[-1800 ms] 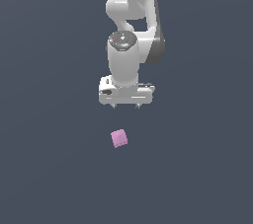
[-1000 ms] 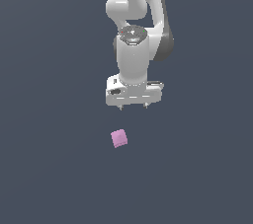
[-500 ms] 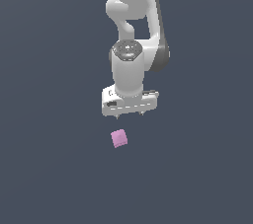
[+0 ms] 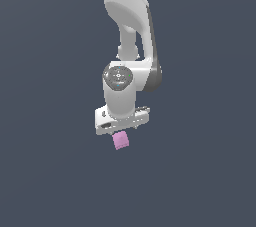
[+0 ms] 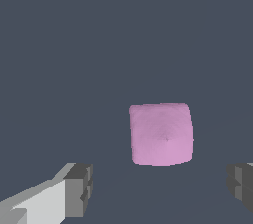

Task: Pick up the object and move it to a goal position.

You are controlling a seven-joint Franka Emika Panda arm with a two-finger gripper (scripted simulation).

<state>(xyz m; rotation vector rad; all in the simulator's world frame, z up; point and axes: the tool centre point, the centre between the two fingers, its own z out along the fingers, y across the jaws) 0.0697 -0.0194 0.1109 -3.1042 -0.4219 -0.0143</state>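
The gripper (image 4: 121, 130) hangs right over the pink cube (image 4: 120, 141) now, and in the exterior view the cube peeks out just under the white hand, resting on the dark surface (image 4: 200, 171). The wrist view tells the story that matters: the cube (image 5: 161, 133) sits between the two fingers (image 5: 79, 189), which stand wide apart with plenty of room on both sides, nothing touching it yet. It lies ahead of the line joining the fingertips and about midway between the two fingers, so the approach looks centred. The cube has no real long axis; its faces look roughly square to the fingers, which should suit a flat pinch. My read is that the next move wants a short drop, then a squeeze. Against half a second ago, the arm has come down and across: then there was a clear gap between hand and cube in the exterior view, now the hand overlaps its top edge. The cube itself has not budged.
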